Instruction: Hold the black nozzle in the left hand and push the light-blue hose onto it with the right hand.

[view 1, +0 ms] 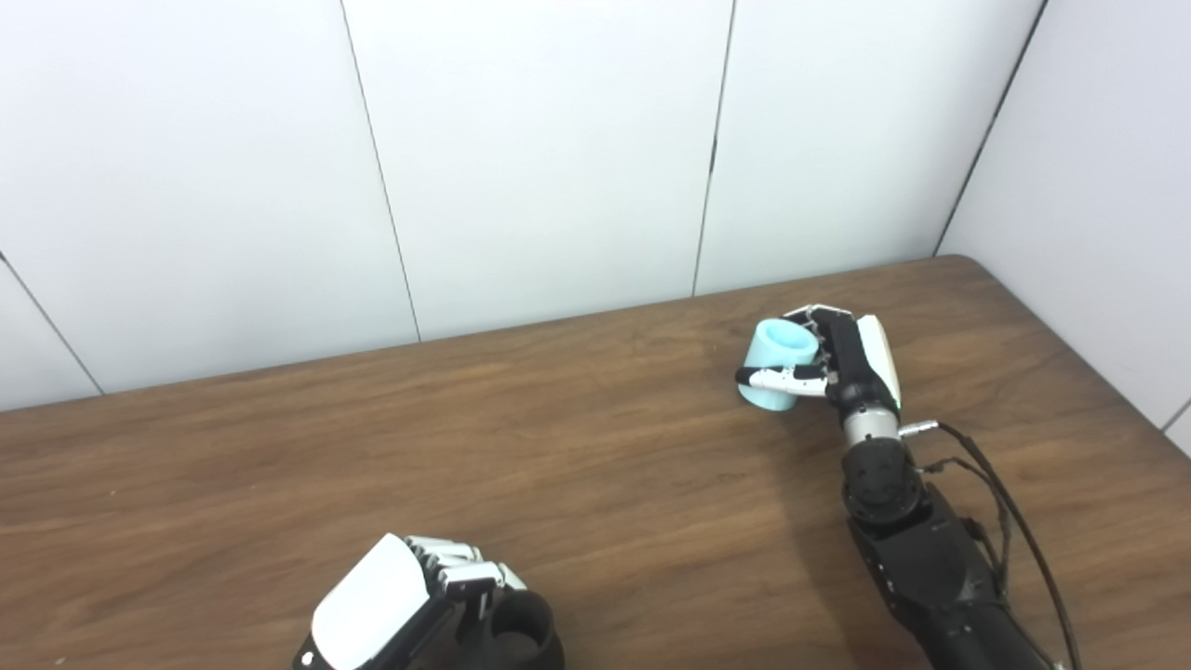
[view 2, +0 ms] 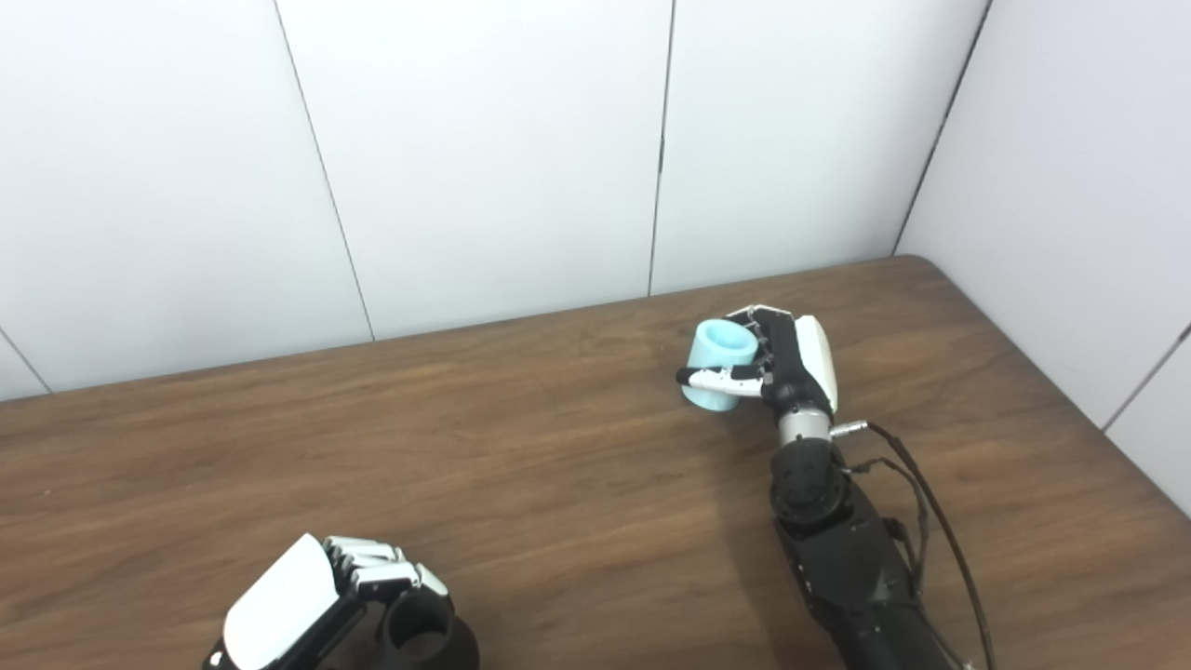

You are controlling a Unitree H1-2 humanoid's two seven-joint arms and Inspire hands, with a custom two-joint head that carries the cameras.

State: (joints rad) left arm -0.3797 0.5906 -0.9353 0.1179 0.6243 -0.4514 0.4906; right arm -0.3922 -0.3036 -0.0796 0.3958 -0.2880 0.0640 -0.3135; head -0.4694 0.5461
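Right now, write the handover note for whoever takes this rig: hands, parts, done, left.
Left hand: shut on the black nozzle, low at the near table edge, opening facing up.
Right hand: shut on the light-blue hose, a short tube piece, far right on the wooden table; whether it is lifted or resting cannot be told.
Done: both parts gripped.
Left: the parts are far apart. Bring them together, line up the hose opening with the nozzle, push it on.

one light-blue hose [view 1: 780, 365], one black nozzle [view 1: 521, 635], two hands
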